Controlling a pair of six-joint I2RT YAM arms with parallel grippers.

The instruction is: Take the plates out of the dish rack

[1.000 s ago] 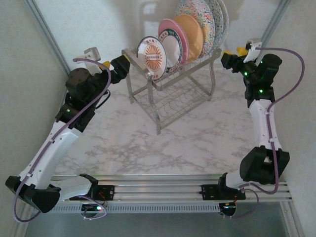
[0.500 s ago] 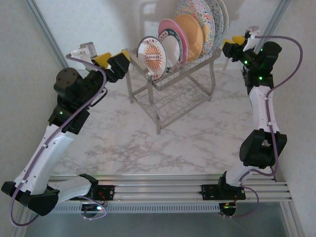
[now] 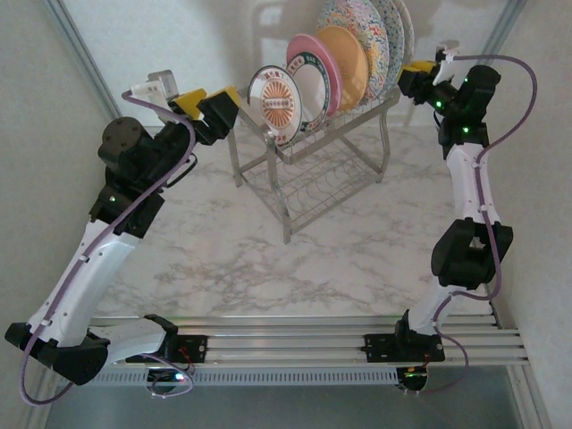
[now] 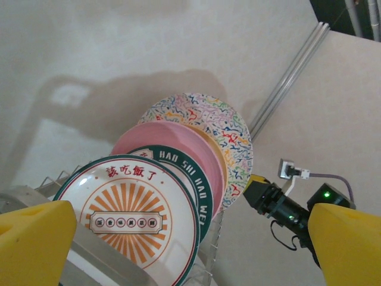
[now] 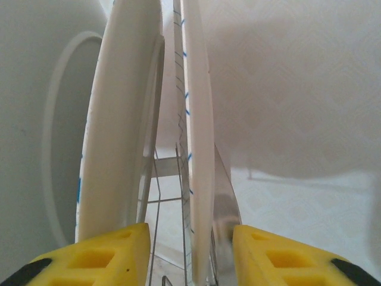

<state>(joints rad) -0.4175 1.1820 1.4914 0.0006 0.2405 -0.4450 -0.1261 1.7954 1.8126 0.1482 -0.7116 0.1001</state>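
— Step in hand?

— Reaching in. Plates (image 3: 349, 58): all upright in the top tier of the dish rack (image 3: 308, 183), none unloaded yet.

— And the left gripper (image 3: 217, 111)?

— At the rack's left end, fingers wide apart, facing the small medallion plate (image 4: 128, 217).

— And the right gripper (image 5: 190, 256)?

— At the rack's right end, fingers parted, straddling the rim of a large plate (image 5: 199, 149), not clamped.

— Next?

— Probably closing on that rim, then lifting straight up out of the slot.
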